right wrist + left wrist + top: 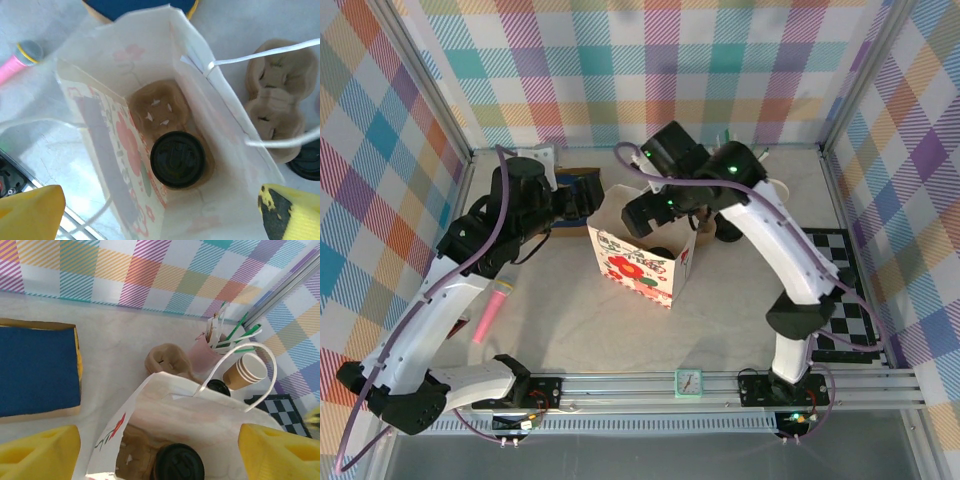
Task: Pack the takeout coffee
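From above, my left claw (pixel 585 200) sits at the back-left edge of the flowered paper bag (pixel 638 265) standing on the desk (pixel 570 330). My right claw (pixel 642 213) hangs over the bag's open top. A pink microphone (pixel 492 310) lies apart on the left.

Through my left wrist camera, my yellow fingers (pixel 40 452) are spread wide, released, gripping nothing. Below them the coffee (pixel 178 464), black lid up, sits inside the bag in a cardboard tray (pixel 134 455).

Through my right wrist camera, that claw is released too, fingers wide apart. It looks straight down on the lidded coffee, seated in one pocket of the tray at the bag's bottom.
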Available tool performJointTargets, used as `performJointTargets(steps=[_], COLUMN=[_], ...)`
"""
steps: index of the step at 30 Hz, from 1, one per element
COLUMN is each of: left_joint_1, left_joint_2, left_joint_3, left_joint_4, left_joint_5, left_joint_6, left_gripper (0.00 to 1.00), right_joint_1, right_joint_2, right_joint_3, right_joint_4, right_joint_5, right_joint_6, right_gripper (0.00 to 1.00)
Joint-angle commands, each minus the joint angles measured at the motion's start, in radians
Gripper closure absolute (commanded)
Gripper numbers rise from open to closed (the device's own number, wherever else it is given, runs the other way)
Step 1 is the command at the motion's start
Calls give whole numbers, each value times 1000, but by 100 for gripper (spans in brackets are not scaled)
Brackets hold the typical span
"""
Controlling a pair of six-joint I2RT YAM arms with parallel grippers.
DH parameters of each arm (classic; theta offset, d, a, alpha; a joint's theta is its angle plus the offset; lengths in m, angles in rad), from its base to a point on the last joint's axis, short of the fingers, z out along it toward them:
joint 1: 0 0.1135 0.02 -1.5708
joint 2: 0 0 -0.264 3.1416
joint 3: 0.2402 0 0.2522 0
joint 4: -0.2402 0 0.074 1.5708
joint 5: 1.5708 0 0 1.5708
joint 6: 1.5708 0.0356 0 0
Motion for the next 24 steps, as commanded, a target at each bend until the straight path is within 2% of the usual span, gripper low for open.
performJointTargets(steps=[1, 5, 7, 10, 13, 16, 18, 21, 24], left_joint_1=[-6, -6, -5, 0, 42, 140, 233, 376, 481], left_joint_2=[-12, -44, -66, -98, -117, -151, -178, -209, -196], left_joint_3=[23, -3, -28, -79, -116, -183, -229, -288, -334], left_joint_4=[-22, 5, 21, 55, 51, 72, 101, 150, 186], left_joint_5=[-12, -9, -8, 2, 24, 49, 126, 239, 360], left_joint_6=[24, 27, 31, 27, -23, -111, -172, -240, -284], left_gripper=[17, 17, 17, 12, 12, 12, 13, 14, 15], right_joint_1=[1, -31, -78, -217, -399, -566, -653, -733, -797], right_joint_2=[-87, -183, -241, -318, -383, -417, -413, -390, -349], right_joint_3=[8, -68, -134, -247, -379, -506, -564, -626, -673], right_joint_4=[20, 97, 149, 236, 315, 389, 426, 473, 525], right_joint_5=[47, 105, 137, 104, 41, -41, -116, -175, -235], right_joint_6=[-19, -18, -15, 13, 47, 78, 91, 103, 116], right_gripper=[1, 1, 1, 1, 1, 4, 6, 9, 12])
